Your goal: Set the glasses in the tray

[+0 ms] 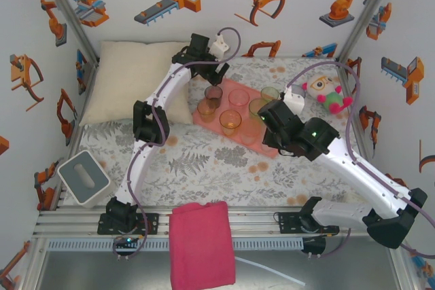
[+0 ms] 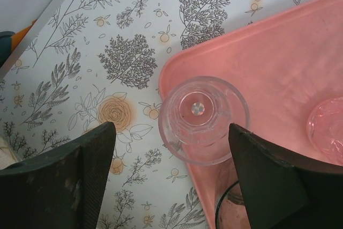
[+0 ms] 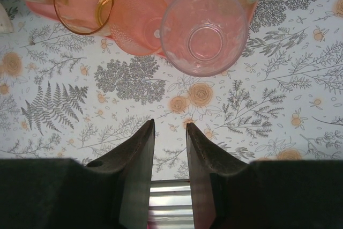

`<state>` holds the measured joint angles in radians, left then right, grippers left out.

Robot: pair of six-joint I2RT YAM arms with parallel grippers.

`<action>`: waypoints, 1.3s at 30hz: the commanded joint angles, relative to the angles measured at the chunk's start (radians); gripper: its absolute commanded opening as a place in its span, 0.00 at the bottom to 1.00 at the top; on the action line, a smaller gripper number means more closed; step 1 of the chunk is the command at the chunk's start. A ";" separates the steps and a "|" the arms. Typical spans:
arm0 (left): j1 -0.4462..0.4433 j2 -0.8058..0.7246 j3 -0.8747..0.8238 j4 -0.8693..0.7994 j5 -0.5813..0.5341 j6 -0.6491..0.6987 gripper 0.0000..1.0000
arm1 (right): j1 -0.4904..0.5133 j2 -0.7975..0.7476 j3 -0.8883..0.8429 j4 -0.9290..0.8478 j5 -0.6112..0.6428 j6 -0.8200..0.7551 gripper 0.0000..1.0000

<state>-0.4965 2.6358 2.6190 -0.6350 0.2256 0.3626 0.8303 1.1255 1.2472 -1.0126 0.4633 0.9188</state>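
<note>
The salmon-pink tray (image 1: 268, 147) lies mid-table with several glasses standing in it: smoky (image 1: 213, 93), pink (image 1: 238, 98), orange (image 1: 230, 122) and green (image 1: 270, 93). My left gripper (image 1: 219, 75) hovers over the tray's far left corner. Its fingers (image 2: 96, 154) stand wide open on either side of a clear glass (image 2: 203, 119), which is upright in that corner of the tray (image 2: 278, 57), and they do not touch it. My right gripper (image 3: 170, 123) hangs above the cloth near the tray's front edge, a narrow empty gap between its fingers. A pink glass (image 3: 203, 30) and an orange glass (image 3: 83, 1) stand ahead of it.
A cream pillow (image 1: 132, 79) leans at the back left. A plush toy (image 1: 326, 93) sits back right, a grey-and-white box (image 1: 83, 178) at the left edge, and a magenta folded cloth (image 1: 202, 242) over the front rail. A dark-rimmed glass (image 2: 230, 213) stands close to the left gripper's right finger.
</note>
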 commanded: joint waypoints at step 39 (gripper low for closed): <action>0.004 -0.601 -0.110 -0.327 0.017 -0.008 0.96 | -0.070 -0.405 -0.235 -0.204 0.068 0.290 0.31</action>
<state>-0.4965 2.1376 2.5603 -0.8291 0.2073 0.3626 0.7792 0.7422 1.0988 -1.1664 0.5549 1.0943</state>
